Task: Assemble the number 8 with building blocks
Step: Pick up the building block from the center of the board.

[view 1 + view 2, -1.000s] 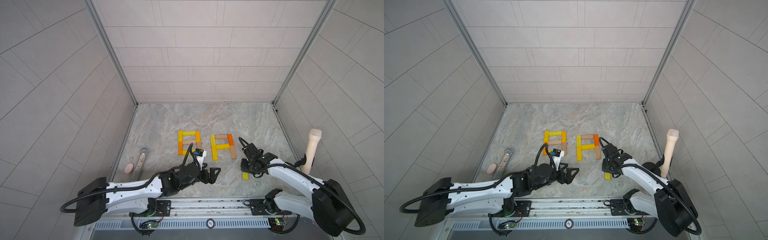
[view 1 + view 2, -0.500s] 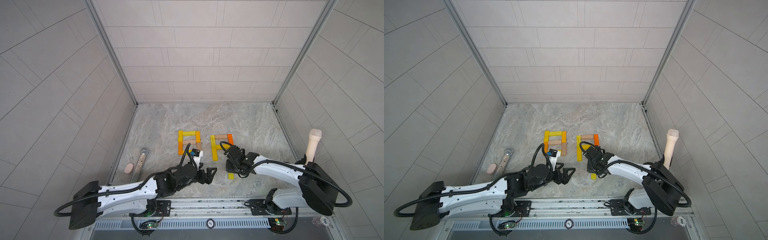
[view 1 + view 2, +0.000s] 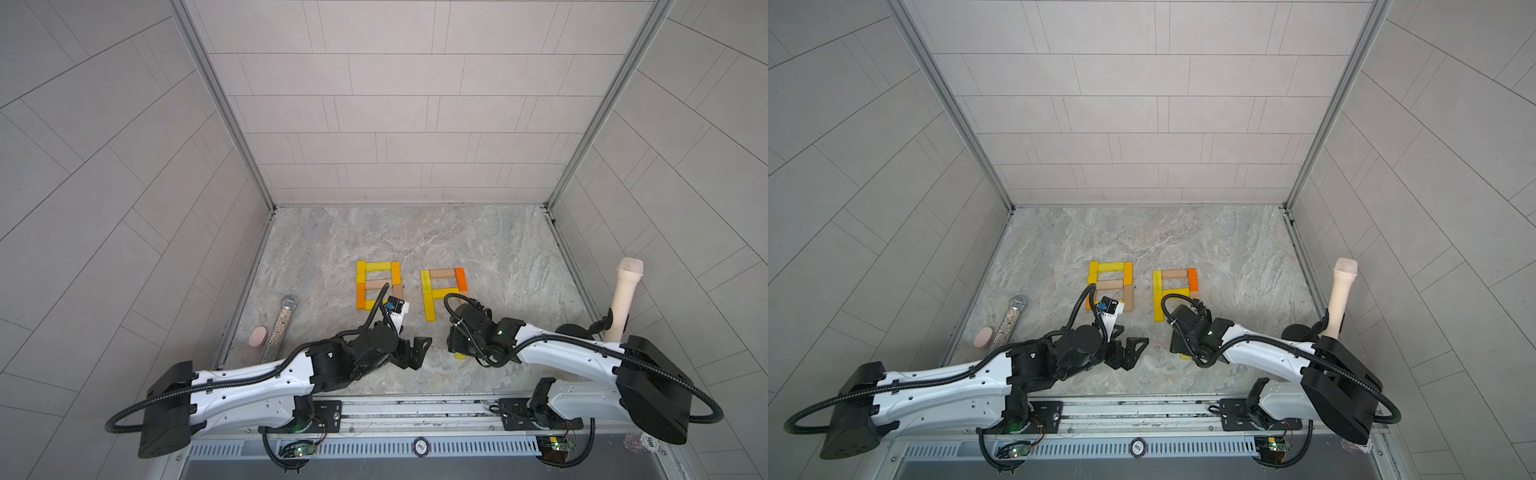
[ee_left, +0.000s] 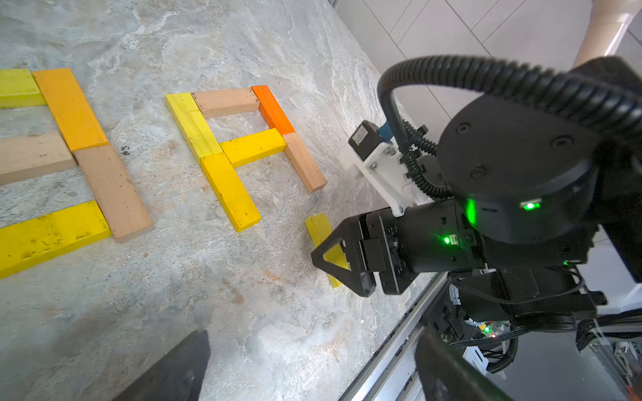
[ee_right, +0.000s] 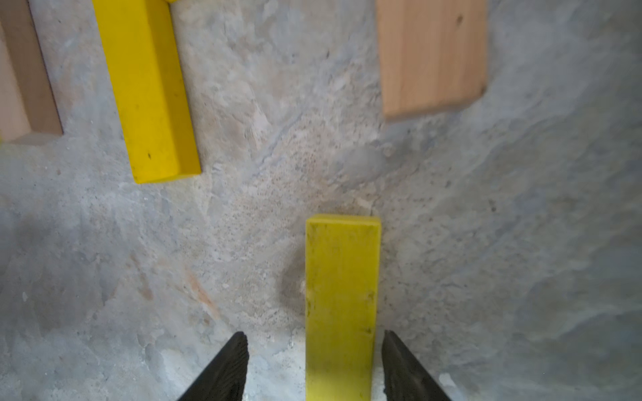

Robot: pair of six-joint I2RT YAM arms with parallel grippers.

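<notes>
Two figures of building blocks lie mid-floor. The left one (image 3: pixel 376 270) is a closed number 8, partly behind my left arm's cable. The right one (image 3: pixel 432 293) (image 4: pixel 222 145) has six bars and an open near end. A loose yellow bar (image 5: pixel 342 295) (image 4: pixel 321 225) (image 3: pixel 460 356) lies flat on the floor just in front of it. My right gripper (image 5: pixel 314 342) (image 4: pixel 335 264) is open and straddles that bar, one finger close to its side, the other well clear. My left gripper (image 3: pixel 417 354) (image 3: pixel 1133 351) (image 4: pixel 312 364) hovers open and empty to the left.
A cream microphone-shaped cylinder (image 3: pixel 623 299) stands by the right wall. By the left wall lie a glittery silver cylinder (image 3: pixel 280 328) and a small pink round piece (image 3: pixel 257 336). The metal rail (image 3: pixel 415 405) runs along the floor's front edge.
My right arm swung left, and the loose yellow bar shifted left with it. Its jaws, shut before, now stand open around the bar. The left arm hardly moved.
</notes>
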